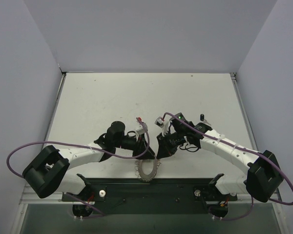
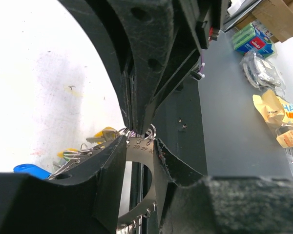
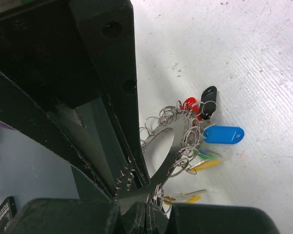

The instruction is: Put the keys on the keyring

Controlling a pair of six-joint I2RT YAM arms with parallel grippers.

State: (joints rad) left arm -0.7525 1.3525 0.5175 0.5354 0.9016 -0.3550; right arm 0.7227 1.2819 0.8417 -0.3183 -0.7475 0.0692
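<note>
- The keyring, a flat silvery ring with a toothed rim, is at the near edge of the table, midway between the two arm bases and partly over the dark rail the arms are bolted to.
- Small numbers are stamped along the keyring's face, readable in the left wrist view.
- Small wire rings are threaded all along the toothed rim.
- The keys hang from these wire rings in a bunch on one side, with plastic heads in blue, red, black, green and yellow. They hang in the air above the white table top.
- The right gripper is pinched nearly closed on the keyring's rim, and the metal edge sticks out from between its fingertips.
- The left gripper comes in from the opposite side with its jaws partly apart and the keyring's flat band between them. Both fingers are just beside the metal, but I cannot tell whether they press on it.
- The two grippers meet tip to tip over the keyring, nearly touching.
- Purple cables loop out from both arms near their bases.
- Off the table, the left wrist view shows a cardboard box and a few packets on a grey surface.
</note>
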